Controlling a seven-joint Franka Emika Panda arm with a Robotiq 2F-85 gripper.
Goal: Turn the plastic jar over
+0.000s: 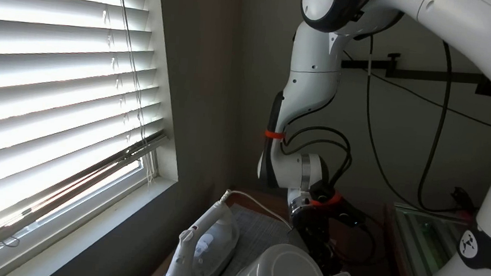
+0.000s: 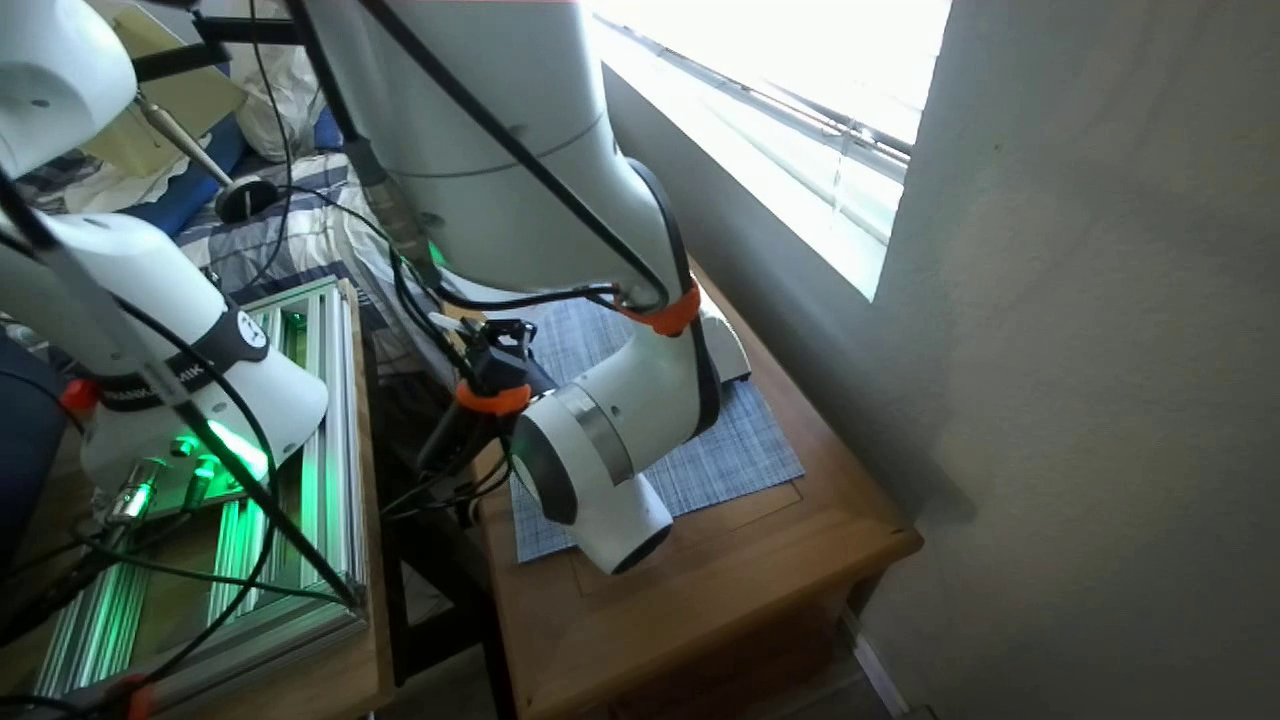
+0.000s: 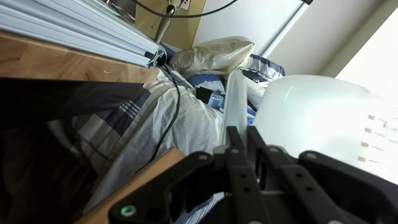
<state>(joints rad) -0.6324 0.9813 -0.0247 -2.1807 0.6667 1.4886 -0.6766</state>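
— Where is the wide, round, translucent whitish plastic jar (image 1: 284,275)?

— Just to the right of the white clothes iron (image 1: 209,250), as an exterior view shows it. Its lower part runs out of the frame, so I cannot tell whether it touches the woven grey placemat (image 1: 260,224) under the iron.

— Which way does it point?

— Closed end up. The flat, round base faces upward, plain to see, while the rim end is the low one. The mouth itself is hidden.

— So its long axis stands upright?

— Nearer upright than lying, yet it looks tilted: from the base it slants down toward the iron, so the base leans away from it.

— And the long, translucent plastic handle (image 3: 235,99)?

— It sticks out from the jar on the side away from the iron. In the wrist view it runs alongside the jar's wall, roughly in line with the axis.

— What about the black two-fingered gripper (image 3: 245,133)?

— Its fingers are almost together, with the handle caught in the slim gap between them.

— Does the white jointed robot arm (image 2: 620,400) block anything?

— In an exterior view, yes: it covers part of the iron, and I cannot make out the jar behind it.
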